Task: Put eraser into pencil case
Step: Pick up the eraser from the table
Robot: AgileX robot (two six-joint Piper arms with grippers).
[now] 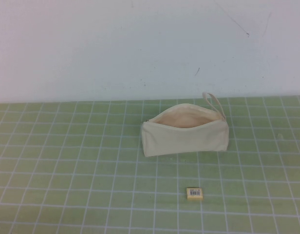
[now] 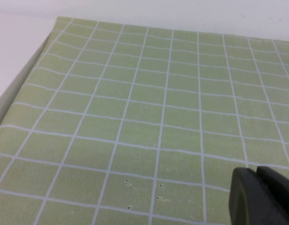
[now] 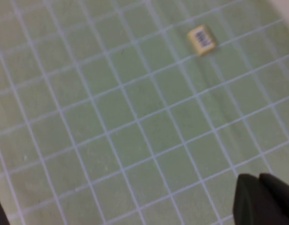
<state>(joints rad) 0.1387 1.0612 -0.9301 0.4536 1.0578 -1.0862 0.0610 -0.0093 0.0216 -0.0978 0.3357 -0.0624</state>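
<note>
Tiny yellow-tan eraser [image 1: 195, 193] flat on green grid mat [image 1: 67, 161], near cream canvas pencil case [image 1: 185, 131] gaping open; left gripper [image 2: 262, 197] parked, right gripper [image 3: 264, 199] higher and moving, both clenched, empty; likely risks: pinch slipping off thin block, soft pouch mouth collapsing.

The high view looks down across the green gridded bench [image 1: 67, 170] toward the white wall. Each wrist view looks over the bench, with a dark claw corner in frame. High and right wrist views share the small yellow-tan eraser [image 1: 195, 193] [image 3: 201, 40].
</note>
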